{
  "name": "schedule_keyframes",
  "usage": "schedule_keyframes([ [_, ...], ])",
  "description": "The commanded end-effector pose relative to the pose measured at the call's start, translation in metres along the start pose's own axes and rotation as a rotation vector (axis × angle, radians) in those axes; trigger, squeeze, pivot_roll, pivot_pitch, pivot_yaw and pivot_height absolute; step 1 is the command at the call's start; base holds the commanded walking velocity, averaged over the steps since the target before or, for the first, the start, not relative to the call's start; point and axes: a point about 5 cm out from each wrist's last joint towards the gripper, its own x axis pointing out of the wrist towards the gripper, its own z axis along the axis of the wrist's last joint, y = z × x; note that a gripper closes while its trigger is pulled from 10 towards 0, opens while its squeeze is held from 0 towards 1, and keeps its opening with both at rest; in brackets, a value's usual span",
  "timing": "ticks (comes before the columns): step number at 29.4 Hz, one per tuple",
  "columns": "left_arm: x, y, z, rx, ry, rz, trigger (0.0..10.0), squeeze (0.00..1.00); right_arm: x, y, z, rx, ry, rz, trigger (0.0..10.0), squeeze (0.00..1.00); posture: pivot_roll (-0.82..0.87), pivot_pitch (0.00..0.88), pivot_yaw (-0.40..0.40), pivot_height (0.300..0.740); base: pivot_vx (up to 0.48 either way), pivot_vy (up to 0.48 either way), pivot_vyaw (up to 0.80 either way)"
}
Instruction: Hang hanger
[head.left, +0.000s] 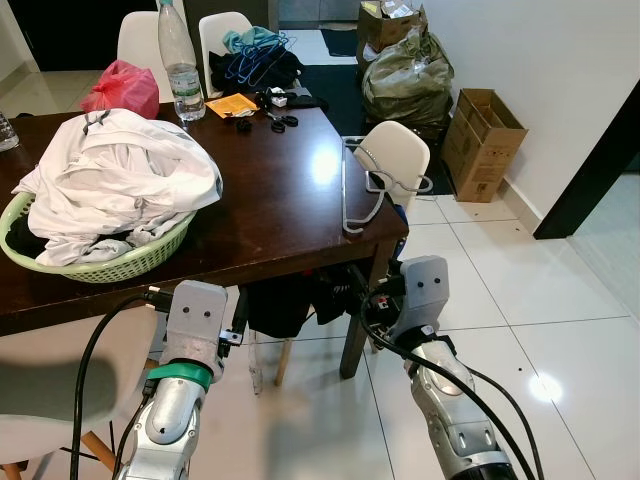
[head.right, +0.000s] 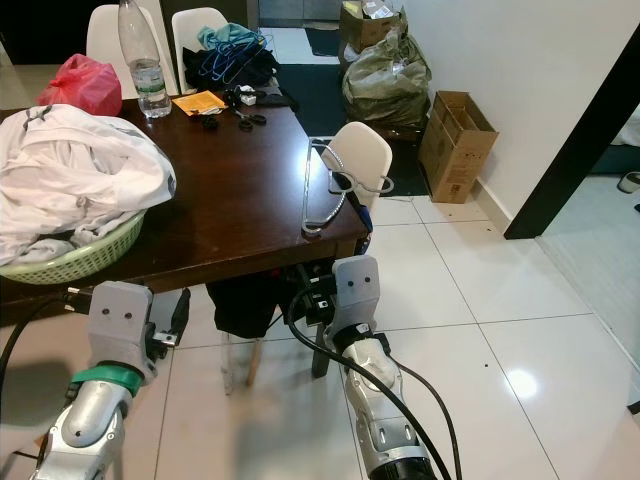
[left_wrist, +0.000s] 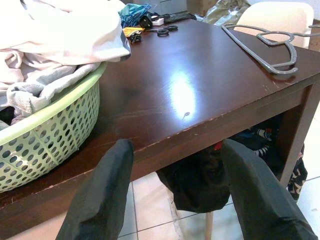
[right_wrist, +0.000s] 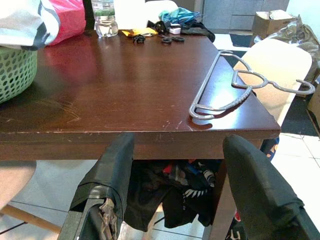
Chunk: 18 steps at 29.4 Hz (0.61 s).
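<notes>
While standing short of the dark wooden table (head.left: 280, 190), holds both arms low and forward. At 7 o'clock, carries the left gripper (left_wrist: 175, 150) level with the near edge, jaws spread wide and gripping nothing. At 5 o'clock, carries the right gripper (right_wrist: 179, 142) the same way, jaws likewise apart and empty. Aims it at the table's near right corner, probably because of what lies just beyond.

Finds the hanger (right_wrist: 205, 80) there, at about 2 o'clock. Bare grey wire, flat on the wood, long bar along the right edge, hook poking off the table over a white chair (head.left: 395, 150) set against that side. Looks an easy reach for the right gripper and well apart from the left. Calls for a pinch on a thin bar lying flush with the top, likely awkward; suggests taking the overhanging hook end instead.

At 10 o'clock, meets a green basket (head.left: 110, 262) heaped with white laundry (head.left: 120, 170), presumably clothes awaiting hangers. Farther on, toward 12 o'clock, passes scissors (head.left: 283, 122), a water bottle (head.left: 180, 70) and a red bag (head.left: 125, 88) near the far edge. Beyond, at 1 o'clock on the floor, makes out stuffed bags (head.left: 405, 75) and a cardboard box (head.left: 485, 140) by the wall. Leaves the hanging place unsettled.
</notes>
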Motion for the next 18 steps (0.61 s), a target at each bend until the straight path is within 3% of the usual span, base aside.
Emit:
schedule_keyframes([
  [1, -0.0028, 0.0004, -0.006, 0.005, 0.028, -0.003, 10.0, 0.0, -0.0026, 0.0019, -0.0039, 0.004, 0.017, 0.009, 10.0, 0.0, 0.02, 0.015, 0.018, 0.74, 0.0, 0.0, 0.0],
  [18, 0.0013, -0.0024, -0.0112, -0.003, 0.037, 0.019, 10.0, 0.0, -0.0006, 0.0076, -0.0101, -0.018, 0.042, 0.038, 10.0, 0.0, 0.01, 0.005, 0.008, 0.74, 0.0, 0.0, 0.0],
])
